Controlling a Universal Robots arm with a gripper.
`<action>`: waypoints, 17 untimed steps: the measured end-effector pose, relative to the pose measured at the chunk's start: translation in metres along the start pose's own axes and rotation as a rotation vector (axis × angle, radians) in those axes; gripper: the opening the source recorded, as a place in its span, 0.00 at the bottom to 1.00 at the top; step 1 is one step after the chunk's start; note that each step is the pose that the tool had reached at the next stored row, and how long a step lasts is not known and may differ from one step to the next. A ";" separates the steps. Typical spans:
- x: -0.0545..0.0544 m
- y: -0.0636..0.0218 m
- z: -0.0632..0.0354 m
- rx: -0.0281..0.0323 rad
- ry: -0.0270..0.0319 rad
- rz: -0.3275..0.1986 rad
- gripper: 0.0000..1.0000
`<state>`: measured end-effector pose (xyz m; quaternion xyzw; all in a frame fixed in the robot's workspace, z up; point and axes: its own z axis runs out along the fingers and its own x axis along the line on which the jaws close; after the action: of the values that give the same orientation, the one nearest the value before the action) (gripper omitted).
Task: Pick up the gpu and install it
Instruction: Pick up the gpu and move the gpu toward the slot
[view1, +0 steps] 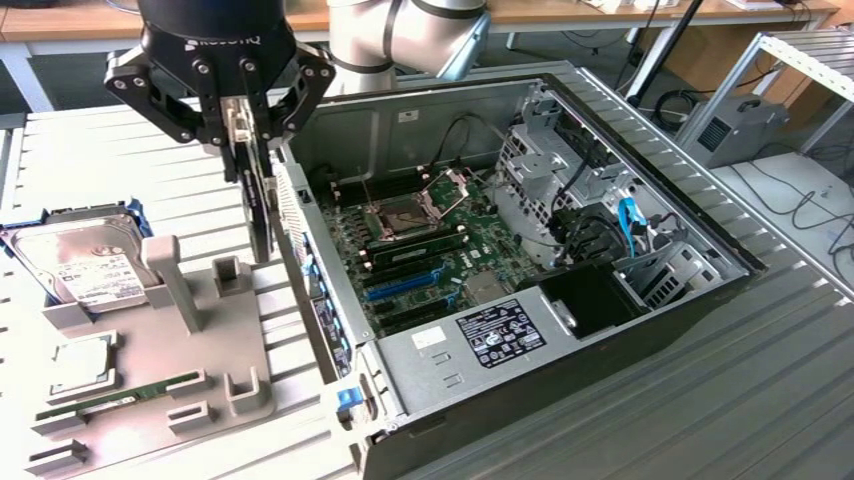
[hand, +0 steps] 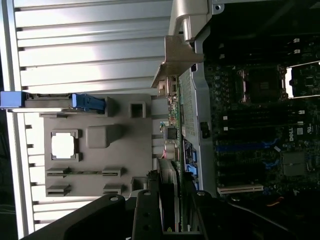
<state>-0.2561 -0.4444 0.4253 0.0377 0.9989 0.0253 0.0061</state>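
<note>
Green-board gpu (view1: 256, 215) is hanging edge-down in the gripper (view1: 243, 140), jaws clamping it, over the fixture plate (view1: 147, 390) edge beside the case (view1: 694, 250) rear wall. Judgement: holding it plumb and aligning with the blue slots (view1: 400, 285) is mattering most; the wall is crowding close, open room lying above the board.

gpu (view1: 254, 215) upright, edge-on, aloft
</note>
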 end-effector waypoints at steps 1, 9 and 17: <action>-0.001 0.0000 0.0000 0.0001 0.0000 0.000 0.29; -0.007 0.0006 0.0001 0.0013 -0.0001 0.000 0.29; -0.014 0.0011 0.0002 0.0024 -0.0002 0.000 0.29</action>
<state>-0.2418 -0.4444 0.4252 0.0378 0.9990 0.0241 0.0061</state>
